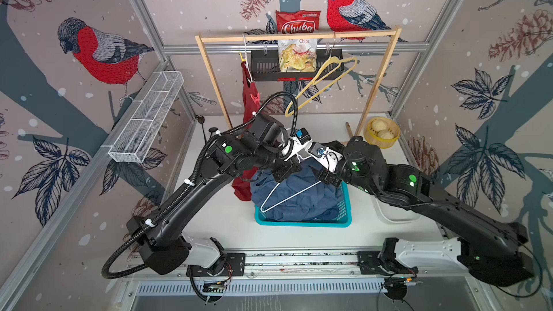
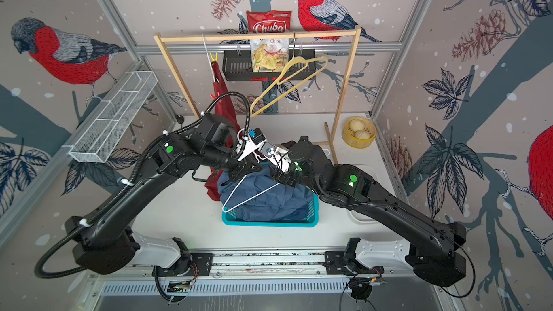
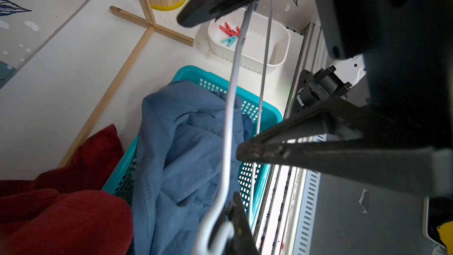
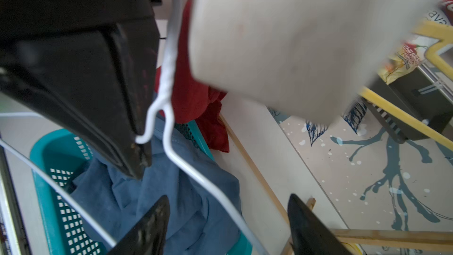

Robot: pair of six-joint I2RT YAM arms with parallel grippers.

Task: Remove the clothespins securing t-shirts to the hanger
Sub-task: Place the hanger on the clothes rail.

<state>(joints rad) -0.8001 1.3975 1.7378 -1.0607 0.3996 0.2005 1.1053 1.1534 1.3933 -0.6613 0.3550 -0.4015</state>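
A bare white wire hanger (image 1: 288,195) hangs over the teal basket (image 1: 302,222), where a blue t-shirt (image 1: 302,201) lies crumpled. My left gripper (image 1: 285,172) is shut on a shoulder wire just below the hanger's twisted neck (image 4: 169,65). My right gripper (image 4: 228,219) is open, and one hanger wire runs between its fingers (image 4: 154,219) without touching them. A dark red t-shirt (image 1: 250,100) hangs from the wooden rack (image 1: 299,36), with a yellow clothespin (image 1: 243,56) at its top. Red and light blue clothespins (image 3: 229,33) lie in a white tub (image 3: 277,52).
An empty yellow hanger (image 1: 323,80) hangs on the rack's right side, in front of a black wall basket (image 1: 263,68) holding a chips bag (image 1: 297,55). A yellow steamer with buns (image 1: 383,133) stands at the back right. A wire shelf (image 1: 146,115) is fixed to the left wall.
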